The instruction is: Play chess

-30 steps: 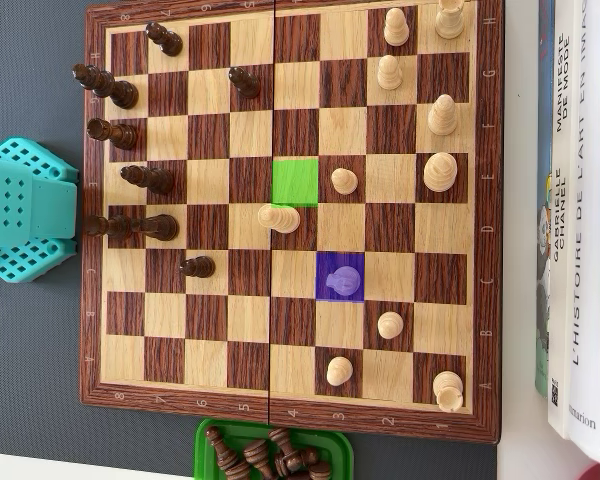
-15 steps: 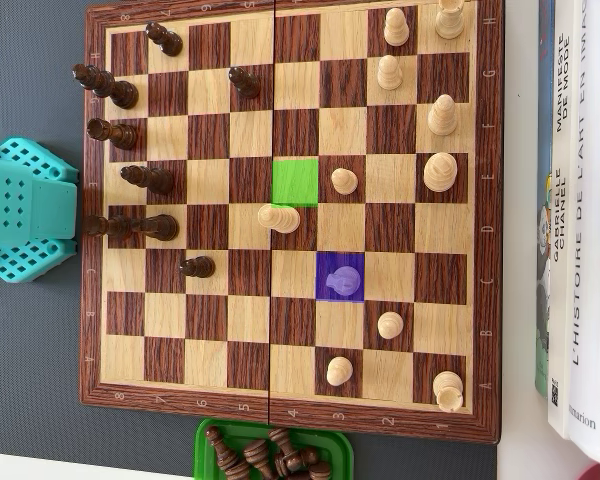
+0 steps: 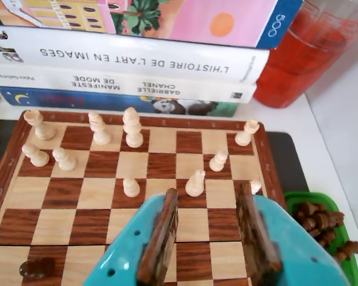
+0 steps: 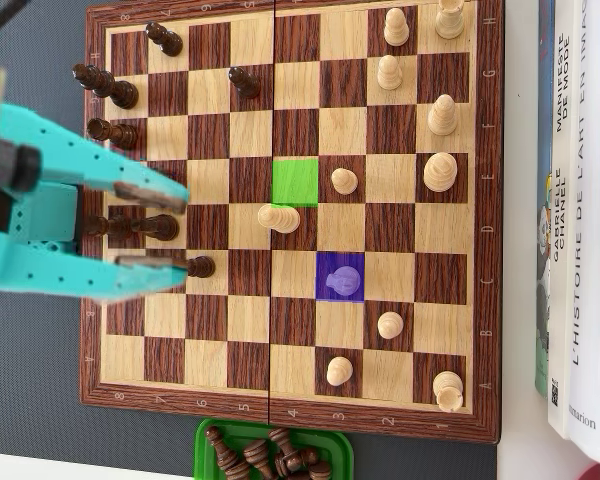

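As the gripper (image 4: 150, 230) hung over the board's (image 4: 290, 425) 9 o'clock edge, jaws spread and empty, the purple-marked knight (image 4: 342, 282) stood well off toward 3 o'clock, upright; green square (image 4: 296, 182) probably its destination.

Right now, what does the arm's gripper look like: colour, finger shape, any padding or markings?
The gripper is turquoise plastic with two long fingers tapering toward the tips. Their inner faces carry dark brown pads, seen edge-on in the wrist view. Small round holes dot the plastic near the left pad. A dark cylindrical part sits at the fingers' base overhead.
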{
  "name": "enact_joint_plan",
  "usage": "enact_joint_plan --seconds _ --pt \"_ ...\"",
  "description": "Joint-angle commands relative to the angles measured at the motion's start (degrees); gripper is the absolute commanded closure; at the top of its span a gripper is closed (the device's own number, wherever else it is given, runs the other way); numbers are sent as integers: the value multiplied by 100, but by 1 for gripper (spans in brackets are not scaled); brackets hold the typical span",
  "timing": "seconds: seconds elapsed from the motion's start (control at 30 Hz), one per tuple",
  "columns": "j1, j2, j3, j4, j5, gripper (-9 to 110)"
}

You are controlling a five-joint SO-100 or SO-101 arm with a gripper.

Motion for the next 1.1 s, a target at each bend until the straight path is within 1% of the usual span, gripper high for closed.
enact_joint_plan --seconds 0.0,0.13,0.3,0.43,0.57,0.67,0.87,1.07 --pt "193 -114 -448 193 387 86" --pt "246 -483 -659 624 642 86" --pt "185 -2065 -1573 1037 598 86" --pt "255 -3401 -2830 1441 35 86" --pt "352 -4623 -4113 1573 -519 86" --pt "360 -5273 -4729 1573 -580 86" --pt "369 -6135 -5291 2118 -316 86" --pt "325 -6768 -5379 2162 -325 86"
